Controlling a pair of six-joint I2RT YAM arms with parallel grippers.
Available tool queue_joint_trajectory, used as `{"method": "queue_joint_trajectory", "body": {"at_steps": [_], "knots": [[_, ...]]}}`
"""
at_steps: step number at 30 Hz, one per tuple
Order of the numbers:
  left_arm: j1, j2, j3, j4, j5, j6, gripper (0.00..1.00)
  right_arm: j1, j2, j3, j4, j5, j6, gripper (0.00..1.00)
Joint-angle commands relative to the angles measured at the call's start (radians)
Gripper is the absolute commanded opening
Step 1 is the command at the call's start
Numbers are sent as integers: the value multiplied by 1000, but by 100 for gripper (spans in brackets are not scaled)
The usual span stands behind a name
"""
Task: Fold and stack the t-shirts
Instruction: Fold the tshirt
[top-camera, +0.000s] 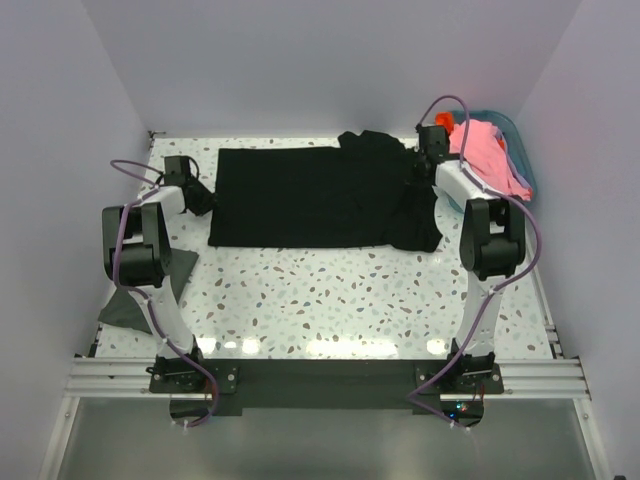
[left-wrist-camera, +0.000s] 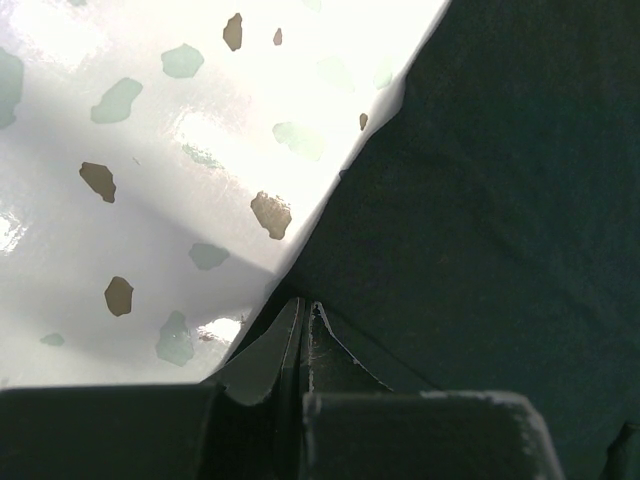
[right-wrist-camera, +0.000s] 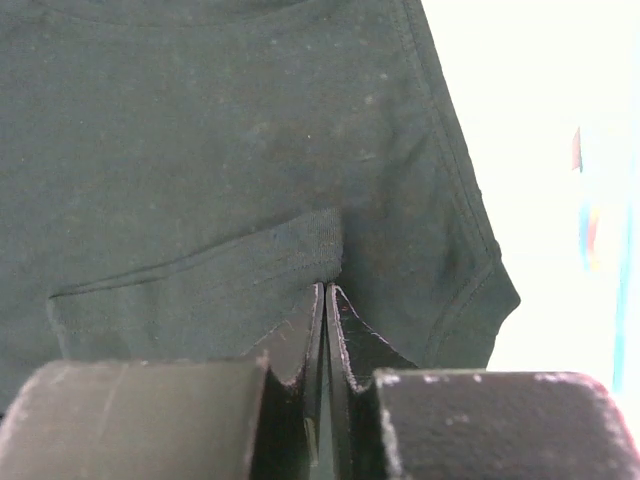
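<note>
A large black t-shirt (top-camera: 300, 195) lies spread across the far middle of the table, bunched at its right end (top-camera: 405, 200). My left gripper (top-camera: 200, 196) is at its left edge. In the left wrist view the jaws (left-wrist-camera: 305, 306) are shut, pinching the shirt's edge (left-wrist-camera: 470, 200). My right gripper (top-camera: 427, 160) is at the bunched right end, shut (right-wrist-camera: 326, 287) on a fold with a ribbed hem (right-wrist-camera: 300, 245). A dark grey t-shirt (top-camera: 135, 295) lies at the near left, partly under the left arm. A pink t-shirt (top-camera: 490, 150) and a bit of orange-red one (top-camera: 446, 121) sit at the back right.
The teal basket (top-camera: 522, 150) holds the pink cloth in the back right corner, close behind the right arm. White walls close in the table on the left, far and right sides. Speckled tabletop (top-camera: 330, 290) shows in front of the black shirt.
</note>
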Motion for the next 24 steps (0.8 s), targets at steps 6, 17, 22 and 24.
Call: {"method": "queue_joint_trajectory", "body": {"at_steps": [6, 17, 22, 24], "knots": [[10, -14, 8, 44, 4, 22, 7, -10, 20, 84, -82, 110, 57, 24], [24, -198, -4, -52, -108, 16, 70, -10, -227, -66, -206, 194, 157, 68], [19, -391, -183, -113, -229, -67, 81, -10, -440, -293, -216, 219, 207, 70], [19, -466, -278, -123, -257, -85, 79, -10, -520, -384, -203, 211, 226, 70]]}}
